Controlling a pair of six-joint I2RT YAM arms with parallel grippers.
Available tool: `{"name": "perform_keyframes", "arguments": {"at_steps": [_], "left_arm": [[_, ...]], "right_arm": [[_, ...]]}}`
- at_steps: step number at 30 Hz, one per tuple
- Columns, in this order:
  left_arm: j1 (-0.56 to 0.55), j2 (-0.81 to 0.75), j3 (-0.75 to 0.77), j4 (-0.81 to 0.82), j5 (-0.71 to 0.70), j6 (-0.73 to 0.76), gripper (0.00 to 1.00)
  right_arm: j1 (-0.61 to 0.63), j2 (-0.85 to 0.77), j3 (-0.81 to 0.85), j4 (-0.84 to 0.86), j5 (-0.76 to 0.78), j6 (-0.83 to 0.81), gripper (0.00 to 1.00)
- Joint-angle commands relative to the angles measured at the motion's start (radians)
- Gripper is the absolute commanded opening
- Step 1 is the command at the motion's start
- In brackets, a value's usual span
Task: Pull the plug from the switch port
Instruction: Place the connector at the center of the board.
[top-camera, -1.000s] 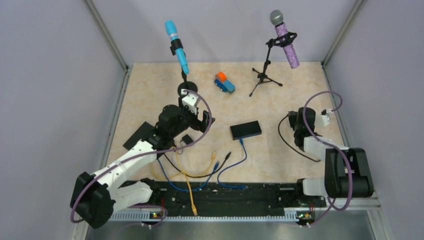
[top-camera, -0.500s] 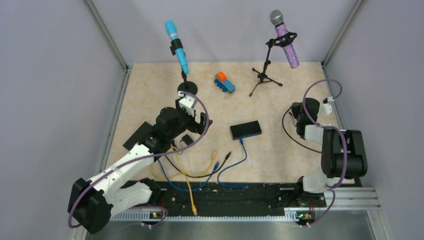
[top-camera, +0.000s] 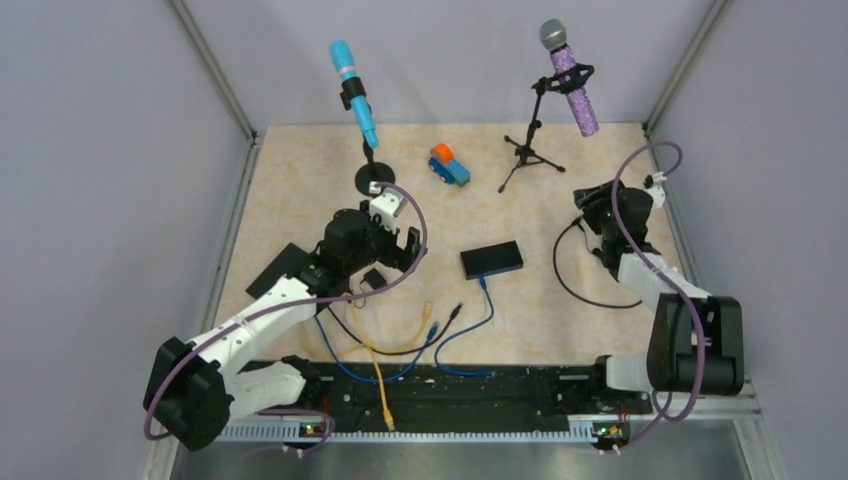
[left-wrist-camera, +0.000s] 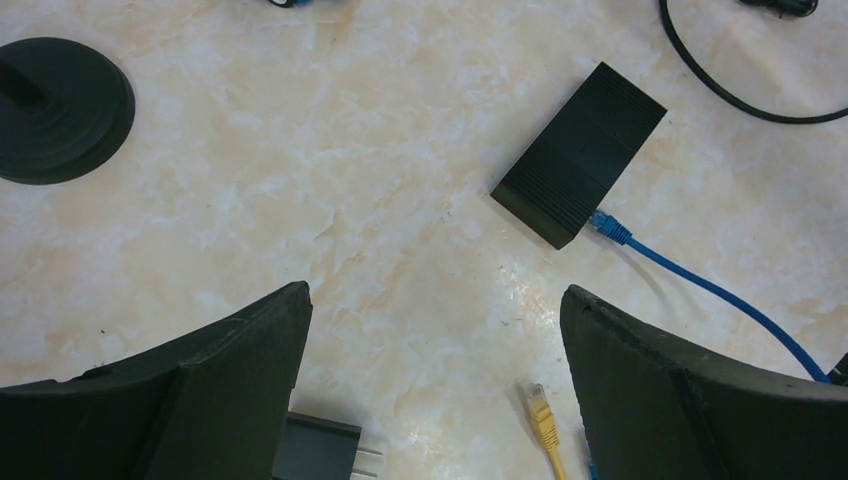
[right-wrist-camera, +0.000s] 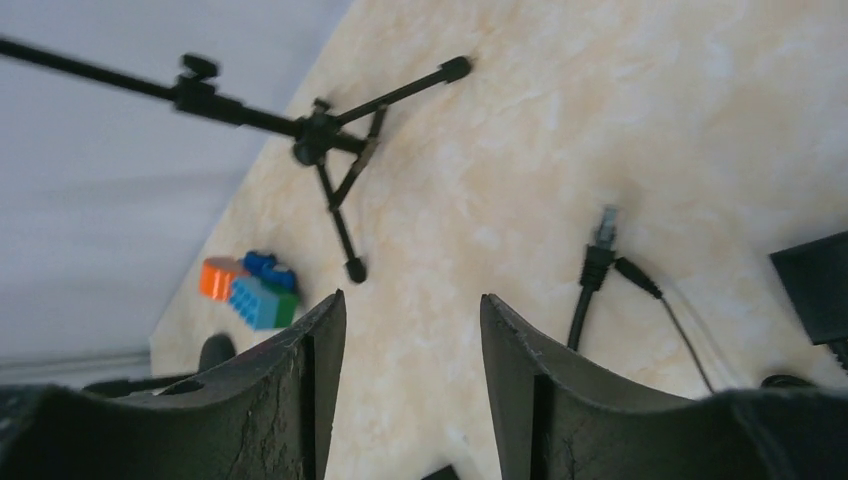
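The switch is sitting mid-table with the blue plug stuck in its near edge. The left gripper hangs just left of it, jaws spread wide, nothing in them. The right gripper is parted too and empty, over a loose black cable off to the right.

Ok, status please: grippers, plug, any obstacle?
Left gripper open, empty. Right gripper open, empty. Blue plug in switch port. Nothing blocking it.
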Motion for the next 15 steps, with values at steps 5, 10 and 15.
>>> {"name": "perform_keyframes", "arguments": {"at_steps": [5,10,15], "left_arm": [[0.002,0.111,0.109,-0.050,0.035,0.078,0.99],[0.002,0.174,0.164,-0.118,0.084,0.100,0.99],[0.002,0.185,0.144,-0.097,0.104,0.095,0.99]], "right_arm": [[0.171,-0.156,-0.033,-0.194,-0.278,-0.124,0.53],[0.303,-0.133,-0.153,-0.094,-0.373,-0.015,0.53],[0.404,-0.107,-0.225,-0.007,-0.396,0.053,0.57]]}}
